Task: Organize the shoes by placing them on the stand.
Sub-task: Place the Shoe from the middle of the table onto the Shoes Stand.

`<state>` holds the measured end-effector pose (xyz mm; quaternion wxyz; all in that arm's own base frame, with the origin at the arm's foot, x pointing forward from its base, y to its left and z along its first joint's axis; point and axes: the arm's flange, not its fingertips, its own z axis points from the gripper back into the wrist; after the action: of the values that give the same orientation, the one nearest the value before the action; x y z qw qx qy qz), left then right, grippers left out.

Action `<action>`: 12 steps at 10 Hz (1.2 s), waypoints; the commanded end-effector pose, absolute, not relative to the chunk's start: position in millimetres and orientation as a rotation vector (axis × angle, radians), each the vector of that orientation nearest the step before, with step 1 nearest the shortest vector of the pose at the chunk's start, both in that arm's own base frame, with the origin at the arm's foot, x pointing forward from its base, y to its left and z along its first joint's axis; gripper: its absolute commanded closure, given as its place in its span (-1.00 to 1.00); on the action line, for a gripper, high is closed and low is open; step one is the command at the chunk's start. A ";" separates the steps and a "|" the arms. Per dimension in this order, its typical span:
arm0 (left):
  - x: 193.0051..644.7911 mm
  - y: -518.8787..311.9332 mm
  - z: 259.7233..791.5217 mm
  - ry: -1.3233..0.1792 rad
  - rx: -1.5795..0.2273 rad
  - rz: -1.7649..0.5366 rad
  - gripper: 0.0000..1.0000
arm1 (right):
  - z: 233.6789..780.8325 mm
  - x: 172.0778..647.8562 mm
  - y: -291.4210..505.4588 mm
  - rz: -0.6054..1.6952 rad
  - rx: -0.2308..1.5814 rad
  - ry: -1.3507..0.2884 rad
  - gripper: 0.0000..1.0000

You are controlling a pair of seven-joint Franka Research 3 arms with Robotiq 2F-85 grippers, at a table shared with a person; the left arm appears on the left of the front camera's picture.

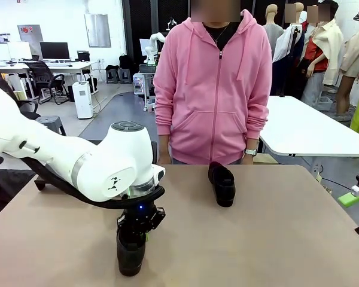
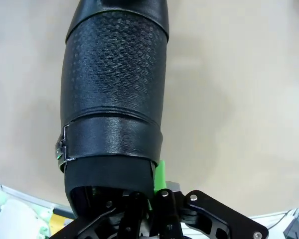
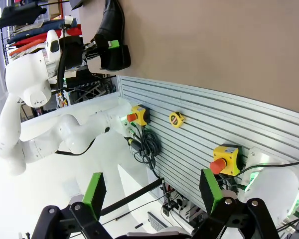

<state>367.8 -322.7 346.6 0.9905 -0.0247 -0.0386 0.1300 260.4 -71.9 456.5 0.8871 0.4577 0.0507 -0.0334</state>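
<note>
Desk [image 1: 275, 239]: brown top, broad and plain, in a workshop room with white tables behind it.
Person [image 1: 212, 89]: stands at the far side in a pink hoodie, arms down.
Near shoe [image 1: 130, 258]: black loafer at the near left of the desk, toe toward the person's side. The left wrist view shows a textured upper with a smooth band across it.
Left pincer [image 1: 137, 234]: comes straight down on the near shoe and is clamped on the rim of its opening. One green pad [image 2: 160, 177] lies against the shoe's outer side.
Far shoe [image 1: 222, 183]: second black loafer near the far edge, just before the person and well apart from the near shoe.
Right pincer [image 3: 152, 194]: fingers wide apart, holding nothing. It is off the desk, facing a grey slatted panel [image 3: 199, 119] with red stop buttons [image 3: 224, 159].
</note>
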 end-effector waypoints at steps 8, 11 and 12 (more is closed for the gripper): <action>262.5 -214.8 480.3 -0.290 -0.081 -0.046 1.00 | 460.7 262.1 -70.4 -0.091 0.970 0.105 -1.00; 267.4 -84.1 465.5 -0.312 -0.064 0.152 1.00 | 460.7 262.1 -70.4 -0.091 0.970 0.105 -1.00; 262.4 -64.0 457.3 -0.305 -0.116 0.182 1.00 | 460.7 262.1 -70.4 -0.091 0.970 0.105 -1.00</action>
<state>292.6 -88.7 513.4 0.9825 -0.0403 -0.1587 0.0889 260.5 -72.0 456.3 0.8869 0.4578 0.0515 -0.0340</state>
